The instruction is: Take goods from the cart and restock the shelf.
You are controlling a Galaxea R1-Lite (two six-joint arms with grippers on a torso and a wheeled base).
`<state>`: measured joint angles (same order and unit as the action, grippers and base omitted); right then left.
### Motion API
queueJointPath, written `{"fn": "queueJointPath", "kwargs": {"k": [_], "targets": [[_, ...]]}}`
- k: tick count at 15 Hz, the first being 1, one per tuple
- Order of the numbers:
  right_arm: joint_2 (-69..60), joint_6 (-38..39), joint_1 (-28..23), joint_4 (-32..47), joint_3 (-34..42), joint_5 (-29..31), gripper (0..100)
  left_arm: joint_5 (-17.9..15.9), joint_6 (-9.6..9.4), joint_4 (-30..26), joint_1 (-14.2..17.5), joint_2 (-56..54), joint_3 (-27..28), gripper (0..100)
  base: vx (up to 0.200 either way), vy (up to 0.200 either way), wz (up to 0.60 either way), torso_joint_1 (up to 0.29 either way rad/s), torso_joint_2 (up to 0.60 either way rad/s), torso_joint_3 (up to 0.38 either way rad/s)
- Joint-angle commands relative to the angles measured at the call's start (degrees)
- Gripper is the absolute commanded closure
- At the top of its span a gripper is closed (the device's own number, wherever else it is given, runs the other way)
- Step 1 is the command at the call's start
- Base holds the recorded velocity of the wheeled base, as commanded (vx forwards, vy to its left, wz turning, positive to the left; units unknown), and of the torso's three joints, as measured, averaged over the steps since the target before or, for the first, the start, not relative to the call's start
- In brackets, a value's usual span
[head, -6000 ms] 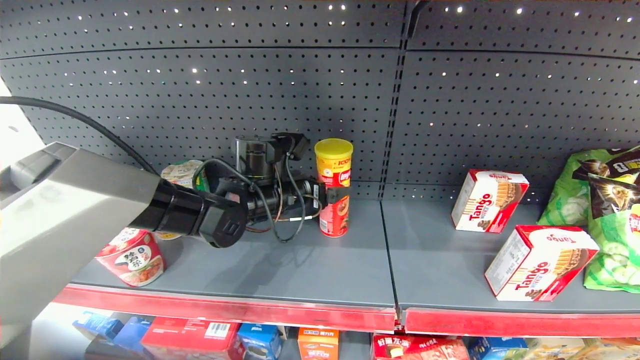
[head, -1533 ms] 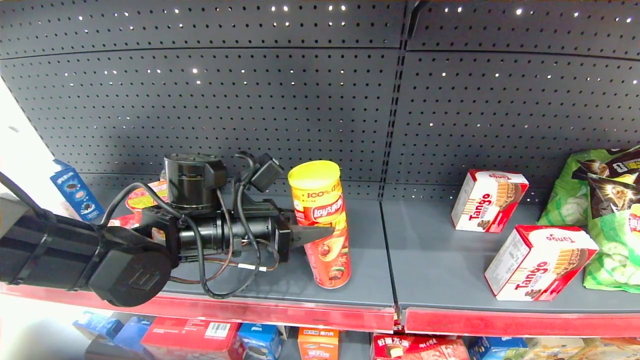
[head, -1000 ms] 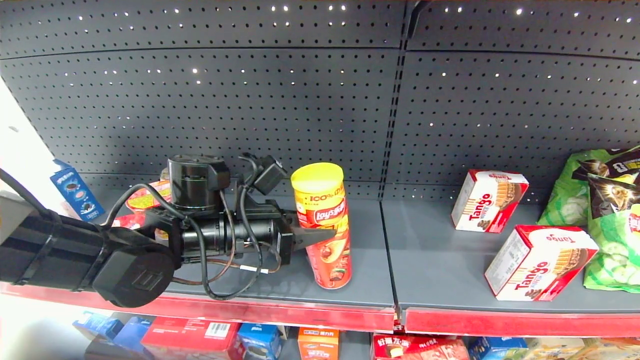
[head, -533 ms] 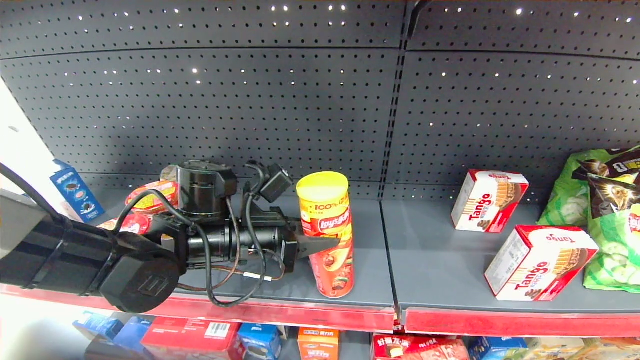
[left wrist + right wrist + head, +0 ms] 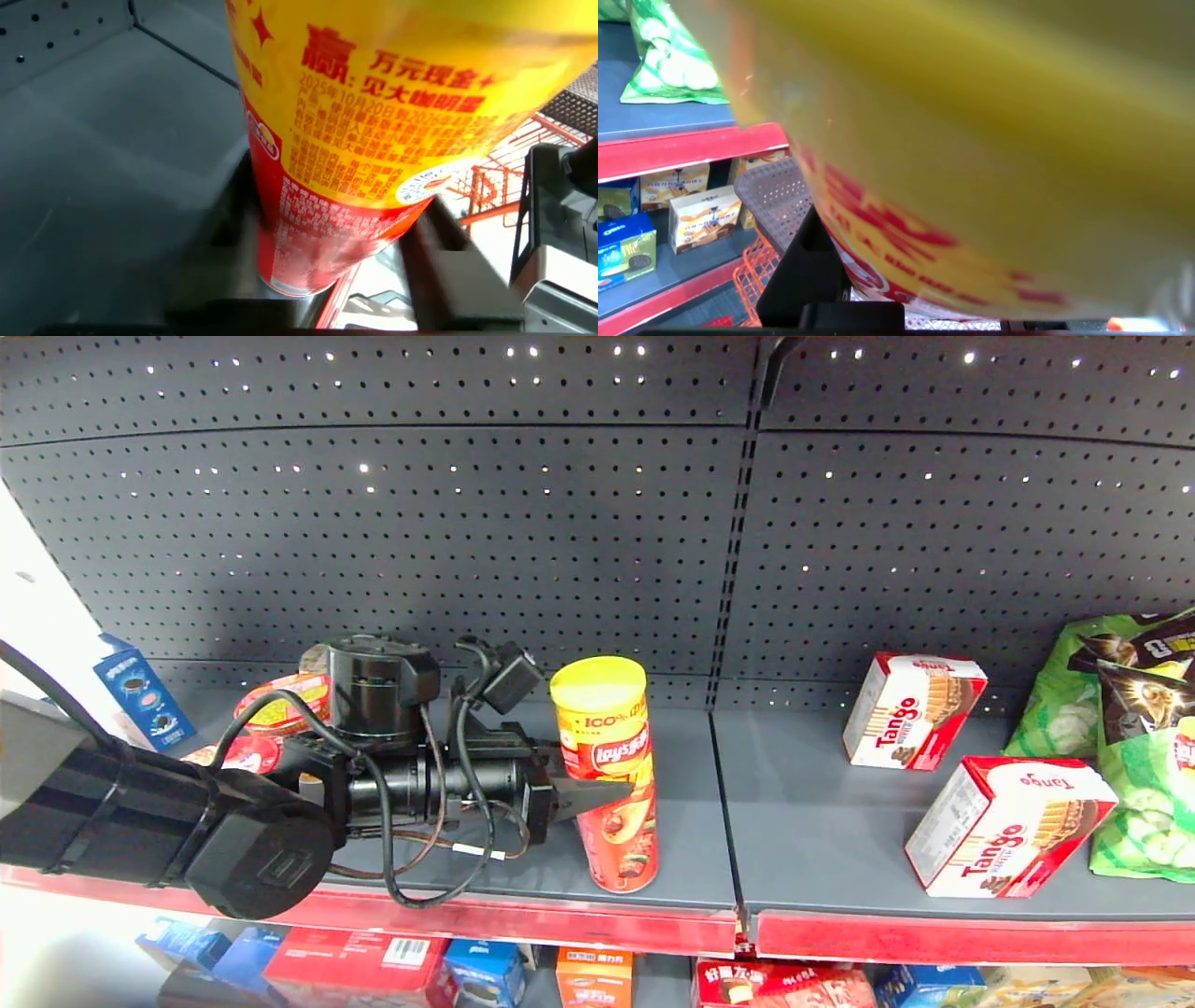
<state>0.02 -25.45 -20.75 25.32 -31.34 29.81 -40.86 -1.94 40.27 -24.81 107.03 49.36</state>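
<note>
The chip can, clenched at mid-height in the left gripper, seems to stand slightly tilted on the shelf just beneath it, so letting go now should leave it standing on the shelf.

The left arm is black and round like a fat pipe, with a thin band around it. Its elbow is a round black knob with a small square mark on its end cap. A black drum, like a short tin, sits on top. To its right is a little black box on a bracket. Black cables loop under the wrist, and one has a small white tag. Thin brown wires run beside them. The left gripper has a dark finger shaped like a pointed wedge.
</note>
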Motion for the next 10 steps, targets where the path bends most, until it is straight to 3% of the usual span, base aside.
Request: {"fn": "queueJointPath", "kwargs": {"k": [1,10], "targets": [[0.0,0.0,0.0,0.0,0.0,0.0,100,0.0,0.00,0.0,0.1,0.1,-0.1,0,0.000,0.000,0.00,0.000,0.00,0.000],[0.0,0.0,0.0,0.0,-0.1,0.0,100,0.0,0.00,0.0,0.5,-0.4,-3.1,0,0.000,0.000,0.00,0.000,0.00,0.000]]}}
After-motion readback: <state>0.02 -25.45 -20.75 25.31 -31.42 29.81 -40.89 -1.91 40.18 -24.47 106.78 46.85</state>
